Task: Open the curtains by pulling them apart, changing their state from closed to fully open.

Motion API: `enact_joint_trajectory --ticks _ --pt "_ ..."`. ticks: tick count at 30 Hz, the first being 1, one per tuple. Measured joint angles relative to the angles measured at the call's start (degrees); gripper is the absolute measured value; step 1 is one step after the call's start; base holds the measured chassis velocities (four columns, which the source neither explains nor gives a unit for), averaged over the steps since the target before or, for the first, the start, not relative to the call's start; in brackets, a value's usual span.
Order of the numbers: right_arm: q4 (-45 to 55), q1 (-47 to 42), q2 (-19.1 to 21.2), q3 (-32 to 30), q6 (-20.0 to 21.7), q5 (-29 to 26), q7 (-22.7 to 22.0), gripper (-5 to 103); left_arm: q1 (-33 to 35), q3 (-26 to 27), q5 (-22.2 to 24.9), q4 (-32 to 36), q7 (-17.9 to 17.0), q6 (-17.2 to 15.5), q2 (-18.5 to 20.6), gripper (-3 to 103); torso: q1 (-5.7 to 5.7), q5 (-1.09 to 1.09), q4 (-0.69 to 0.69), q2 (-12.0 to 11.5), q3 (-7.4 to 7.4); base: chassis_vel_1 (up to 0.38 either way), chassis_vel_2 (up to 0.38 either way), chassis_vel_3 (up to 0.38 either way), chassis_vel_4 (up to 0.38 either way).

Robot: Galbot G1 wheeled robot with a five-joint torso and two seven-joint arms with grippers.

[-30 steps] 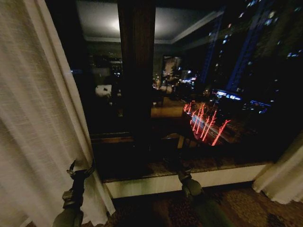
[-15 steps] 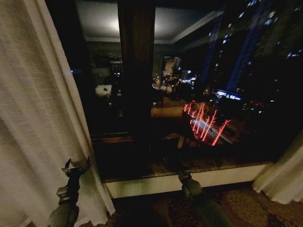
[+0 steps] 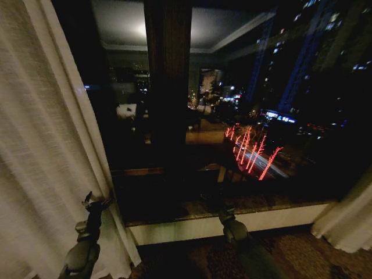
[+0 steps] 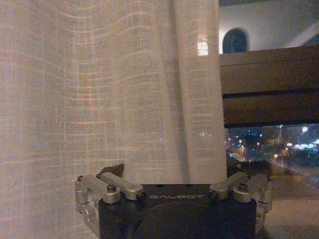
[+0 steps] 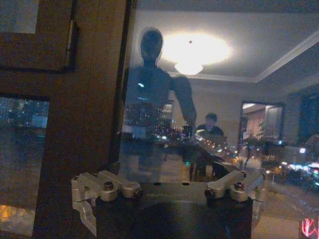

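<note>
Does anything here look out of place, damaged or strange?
Nothing stands out. The left curtain hangs gathered at the window's left side, the right curtain at the far right. The left gripper is open beside the left curtain; the right gripper points at the glass.

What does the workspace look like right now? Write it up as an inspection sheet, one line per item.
Surface: window ledge runs below the dark glass; patterned carpet in front of it.
Job's things: left curtain drawn to the left side; right curtain bunched at the right edge; the glass between them is uncovered.
Clutter: nothing seen.
Grippers: left gripper open, at the left curtain's inner edge, holding no fabric; right gripper low before the ledge, facing the glass.
Cables: nothing seen.
Surroundings: dark wooden window post; night city lights outside; ceiling lamp reflected in the glass.
</note>
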State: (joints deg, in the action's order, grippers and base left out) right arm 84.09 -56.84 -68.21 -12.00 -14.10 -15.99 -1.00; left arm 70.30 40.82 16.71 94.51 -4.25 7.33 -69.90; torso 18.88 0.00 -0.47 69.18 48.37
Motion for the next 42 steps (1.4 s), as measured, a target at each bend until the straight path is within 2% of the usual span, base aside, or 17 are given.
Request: enact_joint_trajectory --ticks 4,6,9,11,12,14,17,21,22,23,24,26,27,30,32,35,42 --pt "0.0 0.0 0.0 0.0 0.0 0.0 0.0 100 -1.4 0.1 0.8 -0.7 0.3 -1.3 0.5 101 0.01 0.00 0.00 0.0 0.00 0.000 0.000 0.000 0.000" --pt "0.0 0.0 0.0 0.0 0.0 0.0 0.0 100 -1.5 0.3 1.7 -0.8 0.3 -1.8 0.5 92 0.01 -0.01 0.01 0.0 0.00 0.000 0.000 0.000 0.000" --pt "0.0 0.0 0.0 0.0 0.0 0.0 0.0 100 -1.5 0.5 2.1 -1.0 0.3 -1.7 0.4 87 0.00 -0.01 0.01 0.0 0.00 0.000 0.000 0.000 0.000" --pt "0.0 0.0 0.0 0.0 0.0 0.0 0.0 100 -1.5 0.6 2.5 -1.0 0.3 -1.6 0.3 76 0.00 -0.01 0.01 0.0 0.00 0.000 0.000 0.000 0.000" --pt "0.0 0.0 0.0 0.0 0.0 0.0 0.0 100 -1.5 0.6 2.5 -1.0 0.3 -1.6 0.3 76 0.00 -0.01 0.01 0.0 0.00 0.000 0.000 0.000 0.000" --pt "0.0 0.0 0.0 0.0 0.0 0.0 0.0 100 -1.4 0.7 2.7 -1.0 0.3 -1.3 0.3 65 0.00 0.00 0.00 0.0 0.00 0.000 0.000 0.000 0.000" --pt "0.0 0.0 0.0 0.0 0.0 0.0 0.0 100 -1.1 0.9 3.0 -0.8 0.3 -1.2 0.4 59 0.01 0.00 0.01 0.0 0.00 0.000 0.000 0.000 0.000" --pt "0.0 0.0 0.0 0.0 0.0 0.0 0.0 100 -0.9 1.3 3.1 -0.6 0.4 -1.1 0.6 38 0.00 -0.01 0.01 0.0 0.00 0.000 0.000 0.000 0.000" --pt "0.0 0.0 0.0 0.0 0.0 0.0 0.0 100 -0.9 1.3 3.1 -0.6 0.4 -1.1 0.6 38 0.00 -0.01 0.01 0.0 0.00 0.000 0.000 0.000 0.000" --pt "0.0 0.0 0.0 0.0 0.0 0.0 0.0 100 -0.9 1.3 3.1 -0.6 0.5 -1.1 0.6 32 0.00 -0.01 0.01 0.0 0.00 0.000 0.000 0.000 0.000" --pt "0.0 0.0 0.0 0.0 0.0 0.0 0.0 100 -0.9 1.3 3.1 -0.6 0.5 -1.1 0.6 32 0.00 -0.01 0.01 0.0 0.00 0.000 0.000 0.000 0.000" --pt "0.0 0.0 0.0 0.0 0.0 0.0 0.0 100 -0.8 1.4 3.1 -0.6 0.5 -1.0 0.5 22 0.00 0.00 0.01 0.0 0.00 0.000 0.000 0.000 0.000" --pt "0.0 0.0 0.0 0.0 0.0 0.0 0.0 100 -0.8 1.4 3.1 -0.6 0.5 -1.0 0.5 22 0.00 0.00 0.01 0.0 0.00 0.000 0.000 0.000 0.000" --pt "0.0 0.0 0.0 0.0 0.0 0.0 0.0 100 -0.8 1.6 3.1 -0.6 0.6 -1.0 0.5 6 0.00 0.00 0.01 0.0 0.00 0.000 0.000 0.000 0.000" --pt "0.0 0.0 0.0 0.0 0.0 0.0 0.0 100 -0.8 1.6 3.1 -0.6 0.6 -0.9 0.5 6 0.00 0.00 0.01 0.0 0.00 0.000 0.000 0.000 0.000" --pt "0.0 0.0 0.0 0.0 0.0 0.0 0.0 100 -0.6 1.9 3.1 -0.7 0.6 -0.9 0.5 0 0.00 -0.01 0.01 0.0 0.00 0.000 0.000 0.000 0.000" --pt "0.0 0.0 0.0 0.0 0.0 0.0 0.0 100 -0.4 2.3 3.1 -0.9 0.5 -0.7 0.6 0 0.00 -0.01 0.01 0.0 0.00 0.000 0.000 0.000 0.000"
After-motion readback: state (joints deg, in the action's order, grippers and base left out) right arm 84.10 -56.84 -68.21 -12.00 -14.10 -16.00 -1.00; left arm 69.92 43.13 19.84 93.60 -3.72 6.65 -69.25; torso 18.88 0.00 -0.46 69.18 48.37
